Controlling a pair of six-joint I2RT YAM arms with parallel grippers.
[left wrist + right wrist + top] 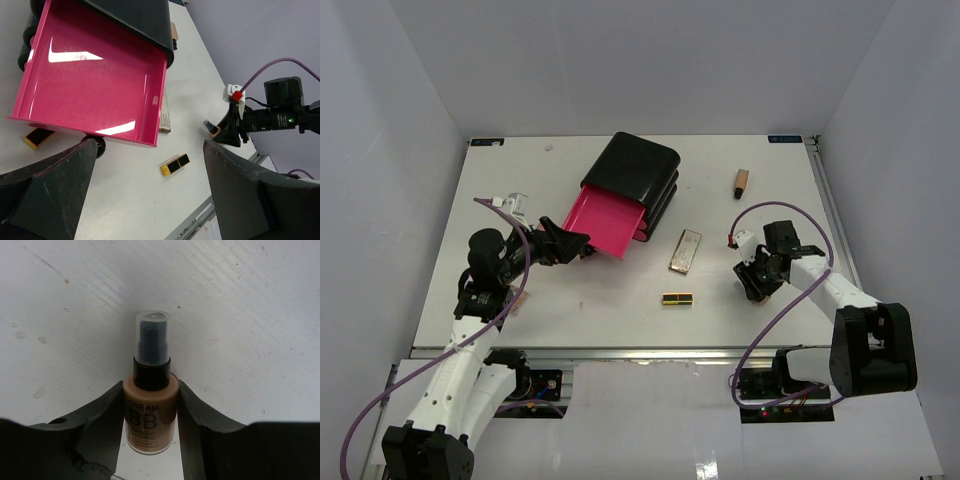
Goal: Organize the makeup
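Within the right tool [151, 392], a pinched tan bottle [150, 420]; left tool [148, 143] wide open.

1 overhead view, 2 close wrist views

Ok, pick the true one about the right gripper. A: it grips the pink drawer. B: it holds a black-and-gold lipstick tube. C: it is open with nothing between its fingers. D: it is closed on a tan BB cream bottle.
D: in the right wrist view the right gripper clamps the tan BB cream bottle from both sides.
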